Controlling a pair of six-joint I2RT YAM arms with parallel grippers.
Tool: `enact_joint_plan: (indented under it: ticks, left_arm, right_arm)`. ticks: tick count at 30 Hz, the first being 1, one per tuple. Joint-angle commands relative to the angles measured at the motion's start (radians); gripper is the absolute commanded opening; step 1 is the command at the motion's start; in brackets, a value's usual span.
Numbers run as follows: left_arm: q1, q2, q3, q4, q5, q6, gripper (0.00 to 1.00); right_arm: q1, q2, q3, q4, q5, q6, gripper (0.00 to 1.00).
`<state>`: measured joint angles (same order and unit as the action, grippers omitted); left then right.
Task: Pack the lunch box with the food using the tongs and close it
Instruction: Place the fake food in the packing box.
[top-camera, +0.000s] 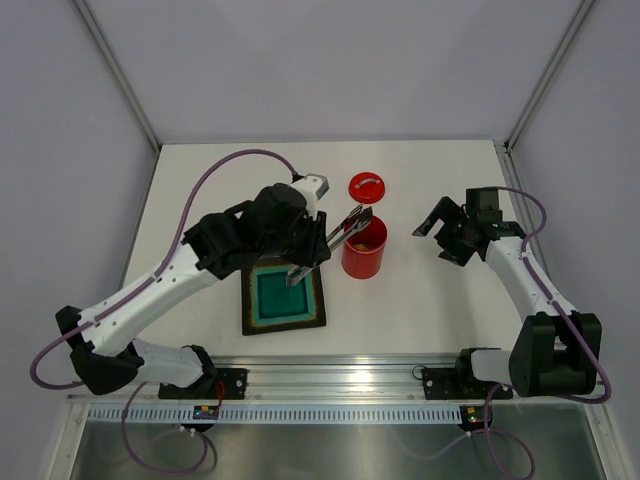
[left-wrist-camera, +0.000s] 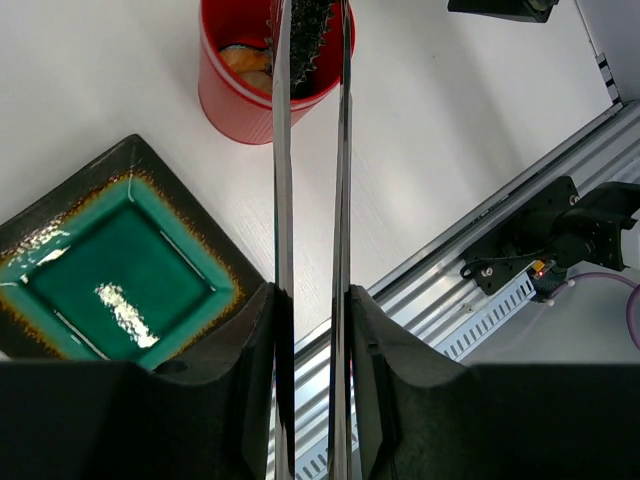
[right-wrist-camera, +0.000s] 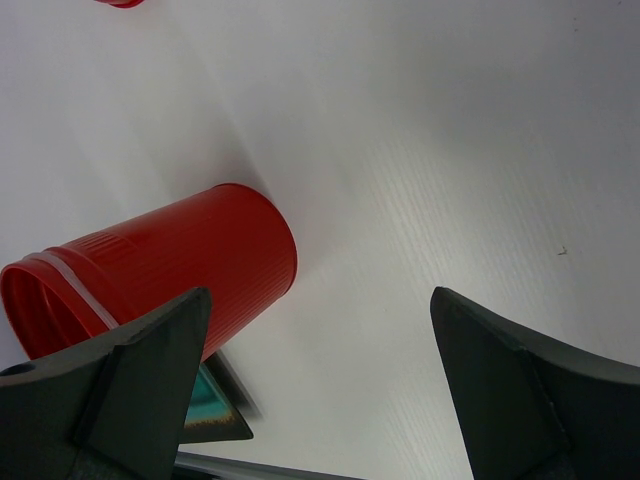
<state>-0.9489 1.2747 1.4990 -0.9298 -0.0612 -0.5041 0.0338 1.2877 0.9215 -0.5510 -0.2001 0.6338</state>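
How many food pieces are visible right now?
2: a dark piece between the tongs' tips at the lunch box mouth, an orange piece inside it. More may be hidden inside.

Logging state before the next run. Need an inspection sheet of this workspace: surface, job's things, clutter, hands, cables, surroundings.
Surface: white table, no stains seen.
Job's things: red lunch box upright and open, orange and beige food inside; lid flat on the table behind it, handle up; tongs over its mouth, pinching a dark piece.
Clutter: only a square teal-centred plate, no food on it.
Hands: left hand shut on the tongs; right hand open, empty, right of the lunch box.
Cables: purple cables loop from both arms, touching none of the items.
Surroundings: pale walls; metal rail at the near edge.
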Motion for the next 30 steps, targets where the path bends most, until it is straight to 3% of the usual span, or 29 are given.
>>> enact_joint_plan:
  ticks: [1, 7, 14, 24, 30]
  left_arm:
    - [0.002, 0.047, 0.055, 0.134, 0.055, 0.035, 0.00]
    - [0.002, 0.090, 0.006, 0.175, 0.047, 0.035, 0.01]
    - [0.002, 0.115, -0.008, 0.177, 0.046, 0.033, 0.21]
    - [0.002, 0.123, -0.034, 0.164, 0.044, 0.030, 0.41]
    - [0.002, 0.121, -0.025, 0.155, 0.043, 0.033, 0.44]
  right_arm:
    - [0.006, -0.024, 0.019, -0.010, 0.018, -0.013, 0.99]
    - [0.008, -0.025, 0.013, -0.012, 0.024, -0.013, 0.99]
    - [0.006, -0.022, 0.011, -0.010, 0.024, -0.013, 0.99]
    - [0.008, -0.016, 0.005, 0.000, 0.018, -0.009, 1.00]
    - [0.008, -0.013, 0.007, 0.000, 0.018, -0.009, 0.99]
